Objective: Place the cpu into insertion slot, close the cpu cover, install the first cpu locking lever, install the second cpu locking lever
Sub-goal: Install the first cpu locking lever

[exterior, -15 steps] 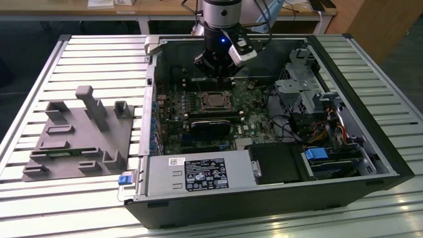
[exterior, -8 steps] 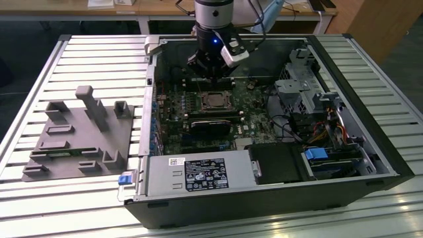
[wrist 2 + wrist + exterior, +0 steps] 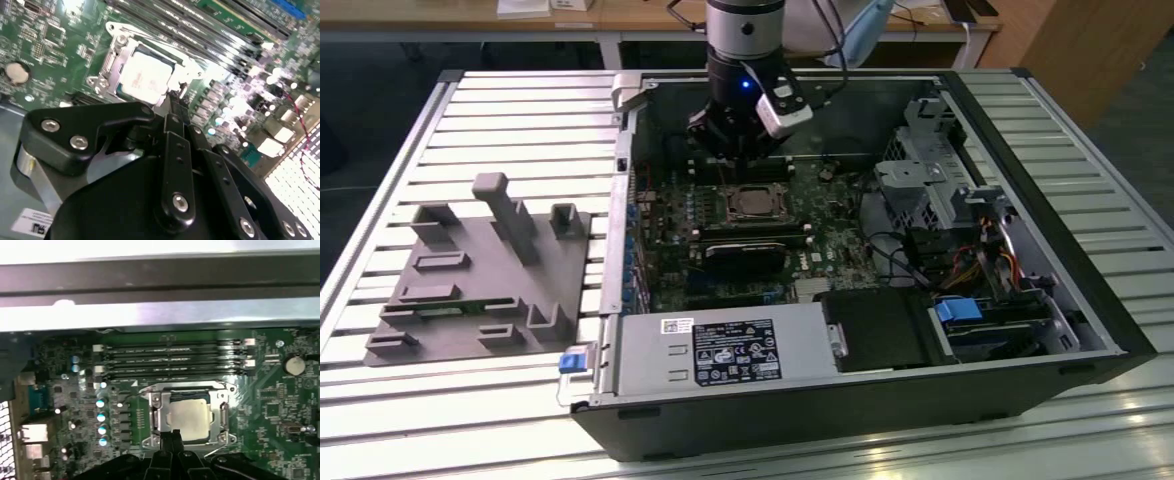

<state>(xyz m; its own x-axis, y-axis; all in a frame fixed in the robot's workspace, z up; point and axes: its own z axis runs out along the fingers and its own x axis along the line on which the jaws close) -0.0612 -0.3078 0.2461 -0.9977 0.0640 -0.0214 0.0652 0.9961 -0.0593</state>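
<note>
So the cpu (image 3: 189, 415) is sitting flat in the insertion slot (image 3: 220, 390), just past the fingertips, and the cpu cover (image 3: 156, 412) looks to be down around it like a picture frame. The gripper (image 3: 171, 433) has its fingers (image 3: 166, 441) pressed together with nothing between them, tips at the near edge of the socket (can't tell if they're actually touching metal). My read is it's on the cover/lever part, using the shut fingers as a poker. To do that well I'd press only on the metal frame or the lever wire, never on the chip lid or the board. I'd also go slow so the tip doesn't skid onto the little capacitors (image 3: 101, 415) off to one side of the fingers. A thin wire, probably a locking lever (image 3: 134, 394), sticks out at the socket's far corner; no idea if it's hooked. Beyond the socket from the fingers run the long memory slots (image 3: 170, 360). Wider out, the board lies in an open computer case (image 3: 854, 400) on a slatted metal table (image 3: 494, 110). A grey fixture block (image 3: 480, 270) sits well away from the fingers, outside the case.
</note>
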